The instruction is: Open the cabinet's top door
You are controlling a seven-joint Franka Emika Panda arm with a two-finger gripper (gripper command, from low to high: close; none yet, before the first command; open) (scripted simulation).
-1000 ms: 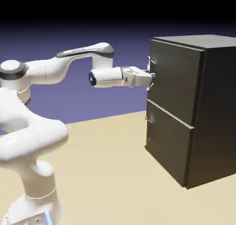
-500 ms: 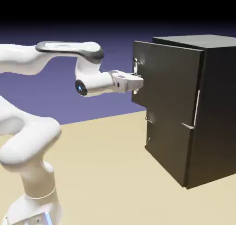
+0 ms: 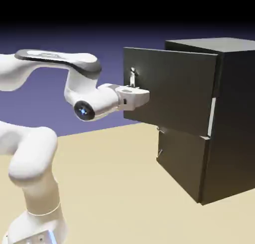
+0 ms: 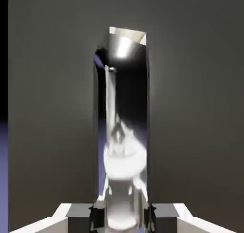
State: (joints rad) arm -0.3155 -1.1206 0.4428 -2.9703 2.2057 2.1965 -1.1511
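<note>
The top door hangs open in the upper middle of the frame in the exterior view, swung out from the cabinet, which fills the right side. The door's free edge points to the exterior view's left, and its far edge meets the cabinet near the front corner. A pale strip shows beside that edge, at its lower end.

Near the free edge, on the door's front, I see an upright silver handle. In the hand view it rises tall and shiny through the middle of the frame, with bright reflections in it. The gripper is clamped on this handle, one fingertip on either side of it at the bottom of the frame.

The gripper and the white arm stand in front of part of the door, hiding the handle's lower end in the exterior view. The arm comes in from the left edge, and its base sits in the lower left corner.

Below the open door, right of the middle, the lower door lies flat against the cabinet front, with small metal handle parts at its left edge. A tan tabletop spreads across the bottom, and a blue-violet backdrop stands behind everything.
</note>
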